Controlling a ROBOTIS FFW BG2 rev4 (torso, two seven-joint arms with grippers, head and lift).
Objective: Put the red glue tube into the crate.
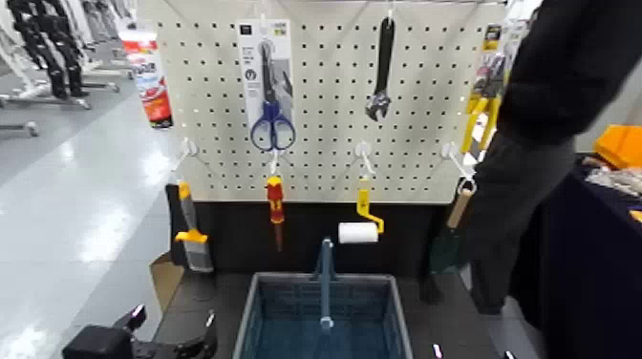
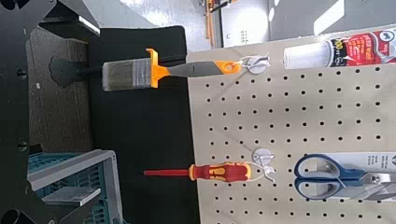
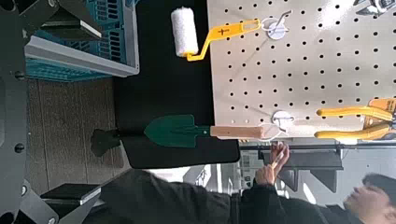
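The red glue tube [image 1: 148, 81] hangs at the upper left edge of the pegboard; it also shows in the left wrist view [image 2: 346, 49]. The blue-grey crate [image 1: 272, 315] stands on the dark table below the board, with its blue handle bar upright. It also shows in the left wrist view [image 2: 75, 182] and the right wrist view [image 3: 84, 37]. My left gripper [image 1: 172, 323] is open and empty, low at the crate's left, far below the tube. My right gripper [image 1: 471, 353] is open and empty, low at the crate's right.
The pegboard [image 1: 325, 143] holds a brush [image 1: 191, 234], a red-and-yellow screwdriver [image 1: 276, 205], scissors [image 1: 271, 115], a wrench [image 1: 381, 72], a paint roller [image 1: 359, 229] and a trowel [image 3: 177, 131]. A person in dark clothes [image 1: 545, 143] stands at the right, with a hand [image 3: 275, 166] near the trowel's hook.
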